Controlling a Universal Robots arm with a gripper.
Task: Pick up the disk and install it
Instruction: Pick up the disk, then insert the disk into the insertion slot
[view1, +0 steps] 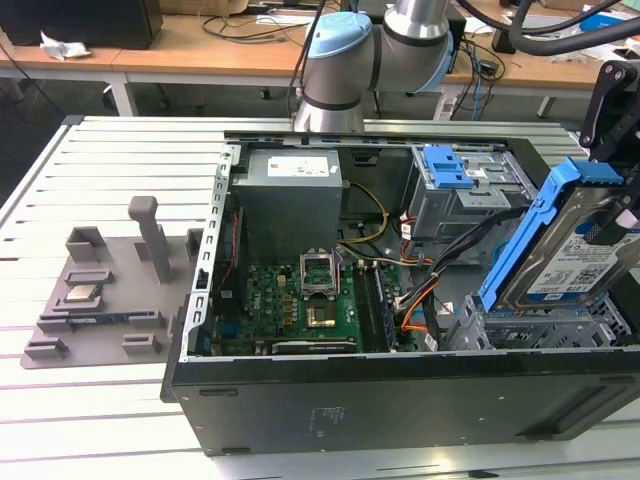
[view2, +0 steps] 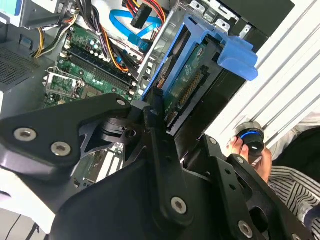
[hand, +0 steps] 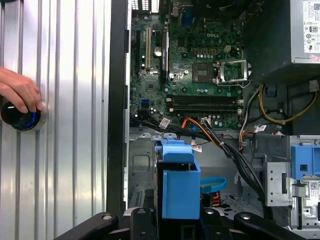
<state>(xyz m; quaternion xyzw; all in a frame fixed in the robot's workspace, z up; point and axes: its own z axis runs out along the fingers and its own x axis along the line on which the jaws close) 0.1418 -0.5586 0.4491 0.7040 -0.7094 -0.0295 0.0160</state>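
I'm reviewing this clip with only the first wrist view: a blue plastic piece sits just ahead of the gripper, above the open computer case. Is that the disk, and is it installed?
Observer: It is the disk. The exterior view shows its silver body and white-and-blue label inside the blue frame.
Reviewer: Is it seated?
Observer: No. In the exterior view it hangs steeply tilted, with its lower end at the rim of the grey drive bay.
Reviewer: Does the gripper have it?
Observer: It appears so. In the second wrist view the gripper has black fingers against the disk's two sides.
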